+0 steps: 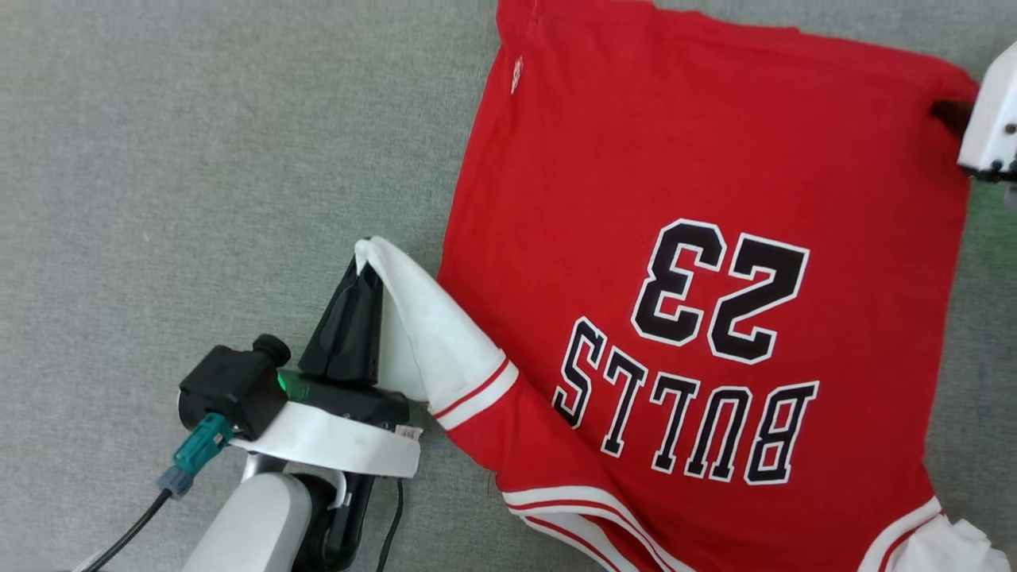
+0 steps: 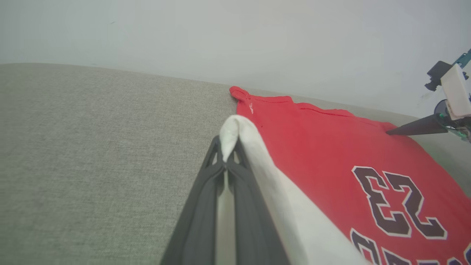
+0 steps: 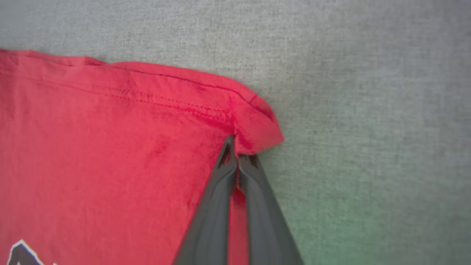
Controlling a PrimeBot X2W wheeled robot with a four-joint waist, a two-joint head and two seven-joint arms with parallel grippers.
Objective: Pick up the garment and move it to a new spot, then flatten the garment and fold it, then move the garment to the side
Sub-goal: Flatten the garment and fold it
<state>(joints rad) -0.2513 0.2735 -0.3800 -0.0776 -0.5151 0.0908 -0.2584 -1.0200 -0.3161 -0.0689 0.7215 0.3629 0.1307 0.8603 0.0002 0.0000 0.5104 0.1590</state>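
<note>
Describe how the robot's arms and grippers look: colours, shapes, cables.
Left gripper: two long, dark, tapering fingers on a black base with a green light. Behind it: a black camera block, a white collar, a teal plug with a dark cable, a pale grey forearm. Right gripper: the same dark fingers, on a white housing.

The garment (image 1: 699, 159), a red jersey T-shirt, lies chest-up and mostly flat on the grey bench (image 1: 199, 159), hem at the far side and collar end nearest. Its black, white-edged lettering (image 1: 683, 413) and number 23 (image 1: 719, 290) read upside down in the head view. One white sleeve (image 1: 429, 326), trimmed in red and white, is pinched and lifted by the left tool (image 1: 361, 270). The right tool (image 3: 237, 147) clamps a far hem corner (image 3: 257, 129).
</note>
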